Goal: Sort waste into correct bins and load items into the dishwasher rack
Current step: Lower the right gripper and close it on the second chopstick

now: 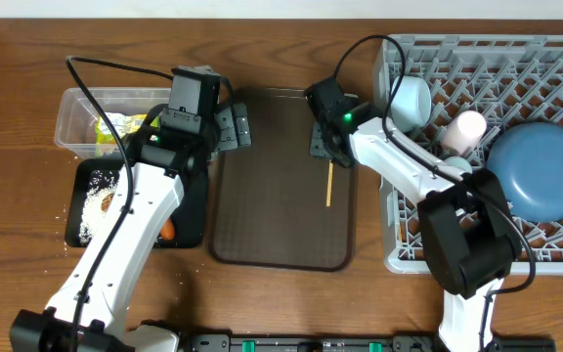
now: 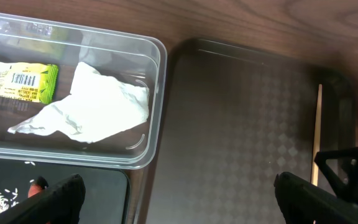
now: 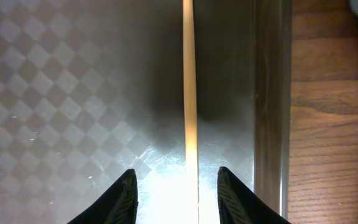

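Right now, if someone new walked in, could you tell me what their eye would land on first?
Probably the big grey dishwasher rack on the right, with the large blue plate sitting in it. Next, the lone wooden chopstick lying near the right edge of the dark brown serving tray mid-table, the right jaws open on either side of it.

I count one chopstick point(image 1: 328, 184); two bins, clear tub point(image 1: 66, 117) and black tray point(image 1: 192, 205); two cups, pink cup point(image 1: 468, 127) and light blue cup point(image 1: 454, 166); one bowl point(image 1: 411, 98), one plate point(image 1: 545, 171), one rack point(image 1: 555, 59).
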`<act>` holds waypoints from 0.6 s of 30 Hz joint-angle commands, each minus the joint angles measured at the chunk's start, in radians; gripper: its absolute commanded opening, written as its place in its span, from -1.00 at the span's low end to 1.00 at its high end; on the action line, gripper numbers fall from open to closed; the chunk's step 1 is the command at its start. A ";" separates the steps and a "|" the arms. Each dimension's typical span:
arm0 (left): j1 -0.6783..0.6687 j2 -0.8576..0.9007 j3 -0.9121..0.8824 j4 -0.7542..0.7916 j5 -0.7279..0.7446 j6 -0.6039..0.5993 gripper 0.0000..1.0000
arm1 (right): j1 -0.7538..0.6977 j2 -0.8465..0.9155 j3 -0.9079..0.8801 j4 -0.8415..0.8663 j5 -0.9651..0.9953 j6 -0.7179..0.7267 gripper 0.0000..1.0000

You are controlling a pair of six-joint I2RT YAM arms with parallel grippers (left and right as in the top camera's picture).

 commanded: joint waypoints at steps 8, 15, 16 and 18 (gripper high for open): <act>-0.002 0.002 0.009 -0.004 -0.001 0.013 0.96 | 0.002 0.081 -0.006 0.008 0.017 0.020 -0.29; -0.002 0.002 0.009 -0.004 -0.001 0.013 0.96 | 0.001 0.109 -0.006 0.026 0.018 0.020 -0.22; -0.002 0.002 0.009 -0.004 -0.001 0.013 0.96 | 0.001 0.111 -0.006 0.026 0.017 0.020 -0.23; -0.002 0.002 0.009 -0.004 -0.001 0.013 0.95 | 0.001 0.113 -0.006 0.024 0.017 0.020 -0.29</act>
